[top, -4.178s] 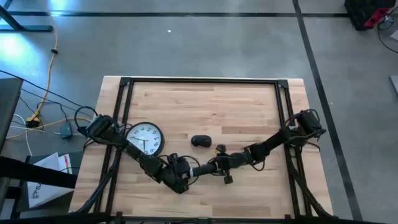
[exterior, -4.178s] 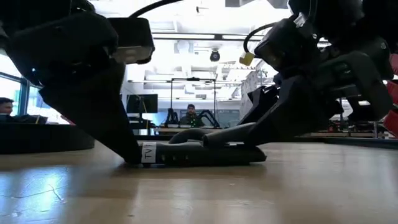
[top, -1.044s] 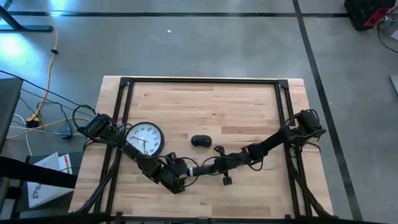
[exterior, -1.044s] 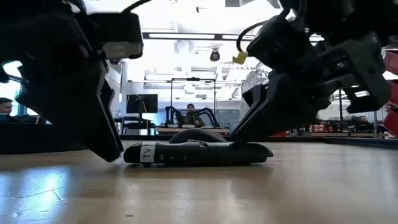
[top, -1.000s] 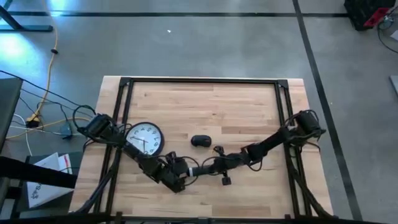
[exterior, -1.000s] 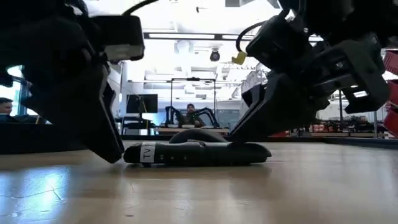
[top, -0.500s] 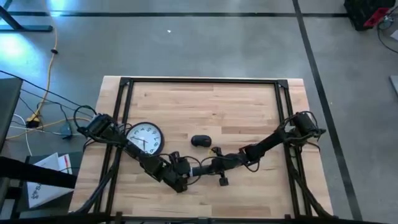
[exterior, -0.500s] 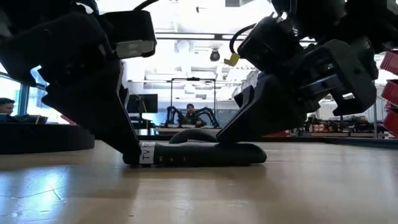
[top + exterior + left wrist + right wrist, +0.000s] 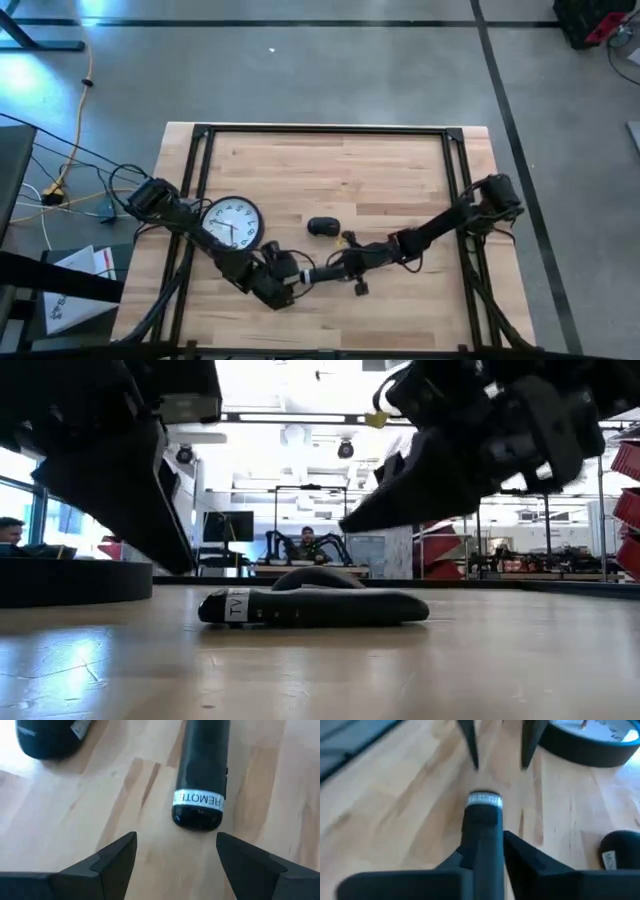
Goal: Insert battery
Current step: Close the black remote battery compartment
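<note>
A black remote [image 9: 312, 607] with a white label at one end lies flat on the wooden table, near its front middle [image 9: 312, 273]. My left gripper [image 9: 175, 851] hangs open just above and short of the labelled end [image 9: 198, 800]. My right gripper [image 9: 485, 851] hangs open above the remote's other end, one finger on either side of it in the right wrist view. In the low view both grippers [image 9: 178, 563] [image 9: 350, 525] are clear of the remote. The battery is not in view.
A round black wall clock [image 9: 233, 222] lies face up to the left of the remote. A black computer mouse [image 9: 322, 227] sits just beyond it. The dark table frame [image 9: 320, 130] runs along the far and side edges. Bare wood lies to the far and right.
Both grippers have risen off the remote's two ends, where they stood a second or two ago. My left gripper has also drawn back toward the table's left. The remote stays flat in the same place.
</note>
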`<move>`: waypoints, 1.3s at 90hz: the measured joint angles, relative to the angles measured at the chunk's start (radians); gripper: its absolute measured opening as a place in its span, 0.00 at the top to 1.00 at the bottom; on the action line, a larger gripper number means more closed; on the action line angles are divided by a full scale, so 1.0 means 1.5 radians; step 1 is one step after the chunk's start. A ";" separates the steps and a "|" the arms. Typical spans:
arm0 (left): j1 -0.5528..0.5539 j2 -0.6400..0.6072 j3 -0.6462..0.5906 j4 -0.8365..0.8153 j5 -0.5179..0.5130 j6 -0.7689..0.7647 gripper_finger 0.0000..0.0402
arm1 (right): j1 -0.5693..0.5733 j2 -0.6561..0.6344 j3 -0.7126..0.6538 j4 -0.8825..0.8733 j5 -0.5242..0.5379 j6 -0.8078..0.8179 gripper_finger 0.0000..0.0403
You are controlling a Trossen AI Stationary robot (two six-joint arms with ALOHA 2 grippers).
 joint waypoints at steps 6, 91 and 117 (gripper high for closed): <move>-0.006 -0.019 0.000 -0.043 -0.009 -0.020 0.36 | 0.002 0.003 0.000 0.000 0.000 -0.017 0.74; 0.044 0.085 -0.001 0.109 0.012 0.077 0.36 | -0.012 0.060 0.001 -0.028 -0.035 0.098 0.61; 0.056 0.086 0.000 0.140 -0.022 0.077 0.36 | -0.003 0.062 0.002 -0.048 -0.011 0.089 0.46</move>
